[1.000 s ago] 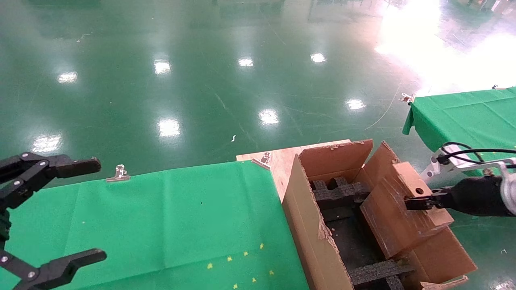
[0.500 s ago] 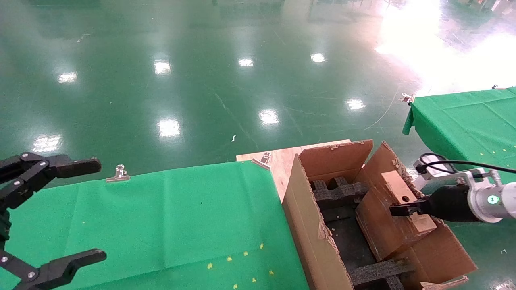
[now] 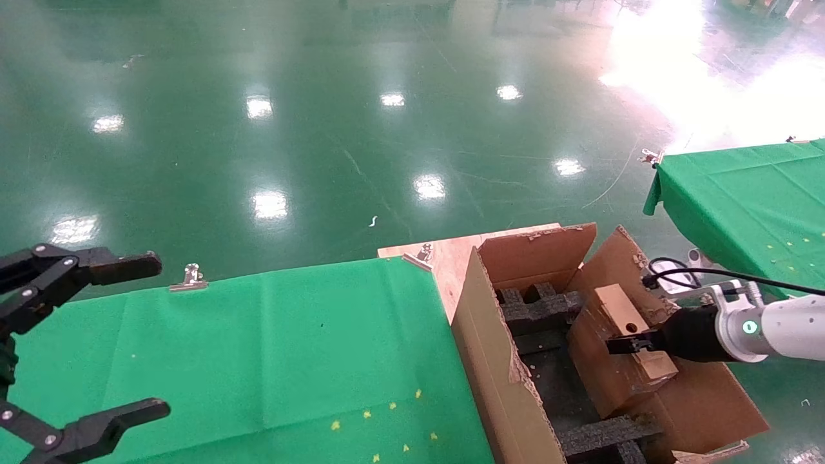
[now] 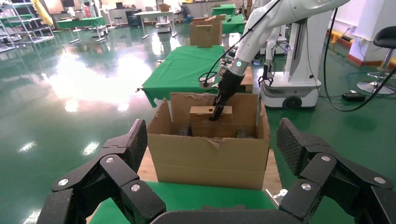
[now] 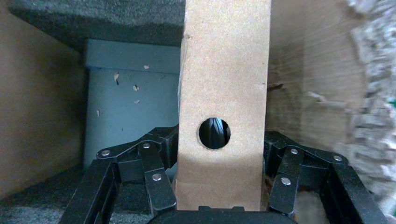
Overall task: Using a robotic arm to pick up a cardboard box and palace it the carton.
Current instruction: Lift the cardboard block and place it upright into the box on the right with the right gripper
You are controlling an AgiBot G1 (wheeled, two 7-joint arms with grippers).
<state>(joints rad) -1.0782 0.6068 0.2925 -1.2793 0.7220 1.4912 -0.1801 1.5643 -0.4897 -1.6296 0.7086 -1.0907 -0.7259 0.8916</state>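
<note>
Carton (image 3: 490, 361) interior crowded — black foam inserts (image 3: 535, 308) at the far end and a foam bar (image 3: 602, 435) at the near end, with an open dark channel between them. The cardboard box (image 3: 612, 361), clamped in the right gripper (image 3: 628, 345), fills the right part of that channel, close beside the carton's right flap (image 3: 615, 261). The upright left wall and the raised far flap (image 3: 538, 251) block side entry. Green desk (image 3: 271, 348) left of the carton lies open; the left gripper (image 3: 97, 335) hangs spread-jawed over its left edge, well apart.
</note>
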